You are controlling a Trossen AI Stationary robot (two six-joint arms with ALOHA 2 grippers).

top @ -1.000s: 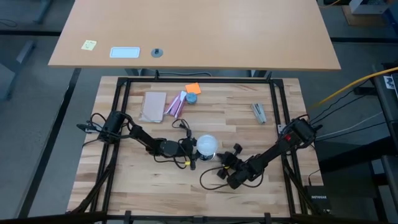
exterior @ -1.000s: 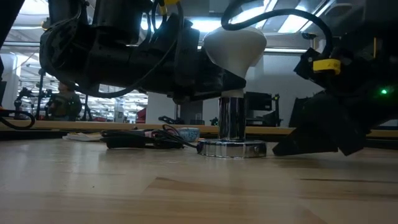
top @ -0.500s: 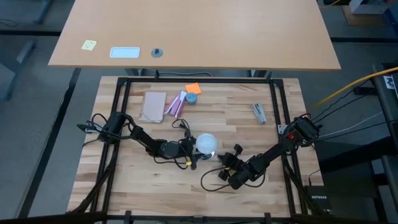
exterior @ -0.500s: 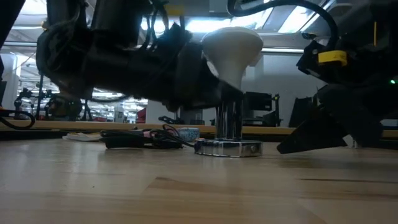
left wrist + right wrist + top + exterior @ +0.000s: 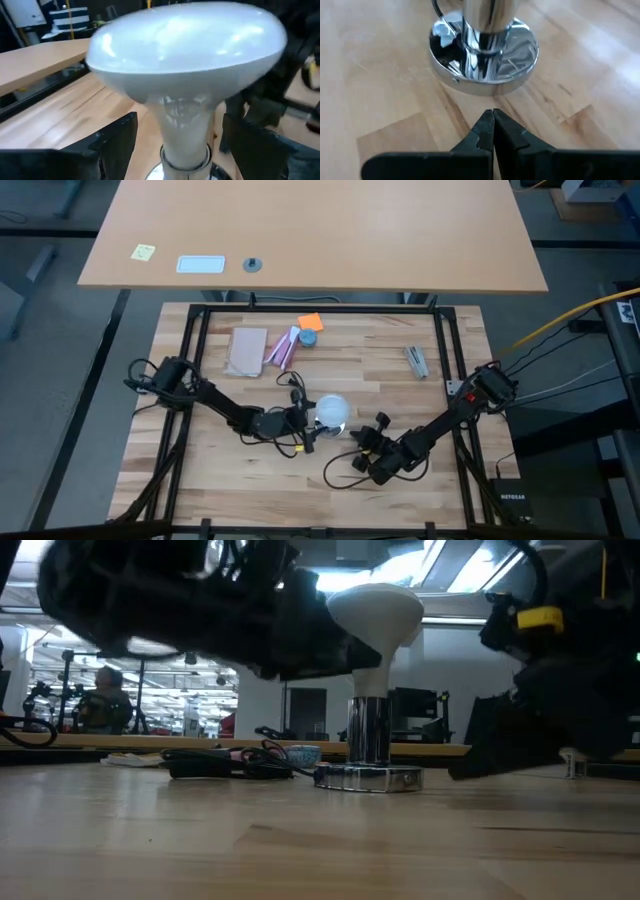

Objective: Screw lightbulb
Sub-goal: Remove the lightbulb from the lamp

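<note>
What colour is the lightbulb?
Frosted white; the lightbulb shows best in the left wrist view.

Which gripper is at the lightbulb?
The left gripper: its fingers stand open either side of the lightbulb neck. The right gripper is shut, low on the table short of the socket base.

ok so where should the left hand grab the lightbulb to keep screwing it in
Probably the tapering neck of the lightbulb, just above the chrome socket, coming in level from the side. The bulb stands upright and its globe is too wide, while the left hand has a finger on either side of the neck.
</note>
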